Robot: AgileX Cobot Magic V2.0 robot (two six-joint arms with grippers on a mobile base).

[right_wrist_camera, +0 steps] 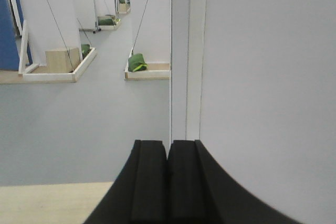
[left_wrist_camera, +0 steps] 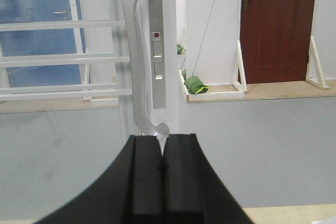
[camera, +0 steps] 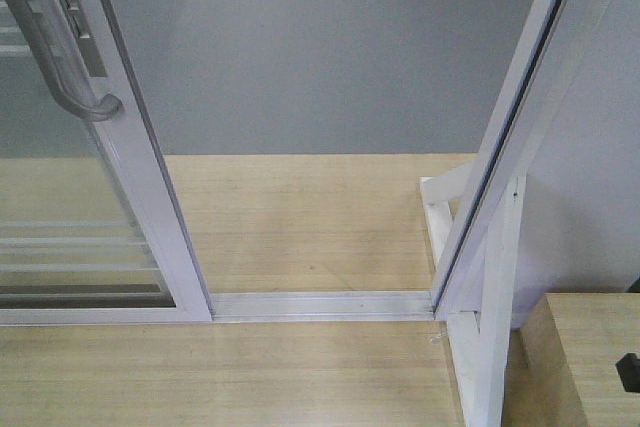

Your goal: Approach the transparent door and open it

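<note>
The transparent door [camera: 90, 197] stands at the left of the front view, its white stile slanting down to the floor track [camera: 320, 304], with thin white bars across the glass and the curved grey handle [camera: 60, 67] on the stile beside a lock plate [left_wrist_camera: 156, 51]. Between that stile and the fixed white frame [camera: 510, 147] on the right there is a wide gap showing bare wooden floor and the grey floor beyond, so to my eye the door already looks slid open, or very nearly; whether it has more travel left I cannot tell. The left gripper [left_wrist_camera: 161, 148] is still well back from the handle, its black pads pressed together with nothing between them, and they do not touch the metal. The right gripper [right_wrist_camera: 168, 150] is likewise closed and empty, facing a plain white wall panel [right_wrist_camera: 262, 77].
</note>
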